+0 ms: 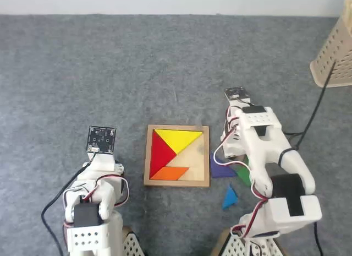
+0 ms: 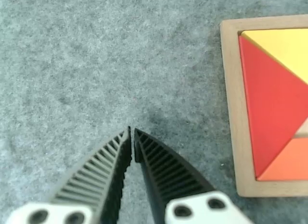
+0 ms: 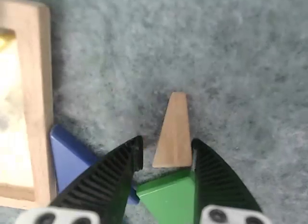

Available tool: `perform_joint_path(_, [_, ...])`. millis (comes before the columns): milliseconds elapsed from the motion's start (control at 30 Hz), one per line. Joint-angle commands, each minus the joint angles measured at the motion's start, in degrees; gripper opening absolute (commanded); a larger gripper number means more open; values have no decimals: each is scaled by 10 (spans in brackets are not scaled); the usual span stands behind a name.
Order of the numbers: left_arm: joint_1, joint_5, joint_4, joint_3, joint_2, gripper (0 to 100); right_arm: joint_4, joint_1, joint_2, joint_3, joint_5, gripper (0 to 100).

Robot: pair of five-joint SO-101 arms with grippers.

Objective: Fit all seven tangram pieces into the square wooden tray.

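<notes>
Tray (image 1: 177, 183) between the arms holds a yellow triangle (image 1: 179, 139), red triangle (image 1: 161, 154) and orange piece (image 1: 170, 172). Right claw (image 3: 166, 142), spread, straddles a tan piece (image 3: 173, 132) just right of the tray; its fingers (image 3: 110, 176) partly hide the green piece (image 3: 168, 197) and blue piece (image 3: 67, 154). Left claw (image 2: 131, 132), pressed together, is left of the tray.

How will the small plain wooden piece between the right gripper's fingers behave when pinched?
The plain wooden piece looks rigid and probably light. Lying flat on the grey carpet, it should slide, not roll.
</notes>
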Motion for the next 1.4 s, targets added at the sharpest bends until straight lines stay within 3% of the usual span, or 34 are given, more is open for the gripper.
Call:
perform_joint_path(0, [0,-3,4,-4,-11,12,-12,-4,7,-26,-5,176])
perform_joint_path(300, [0,-3,4,-4,-11,12,-12,-5,7,-51,21,6])
perform_joint_path(467, [0,-3,4,-4,-11,12,30,-33,7,-98,55,7])
perform_joint_path(700, [0,-3,4,-4,-11,12,119,-167,8,-229,171,7])
perform_joint_path(967, [0,-3,4,-4,-11,12,95,-273,9,-201,322,7])
perform_joint_path(1167, [0,-3,4,-4,-11,12,28,-298,7,-120,375,7])
perform_joint_path(1367, [0,-3,4,-4,-11,12,22,-333,7,-110,378,7])
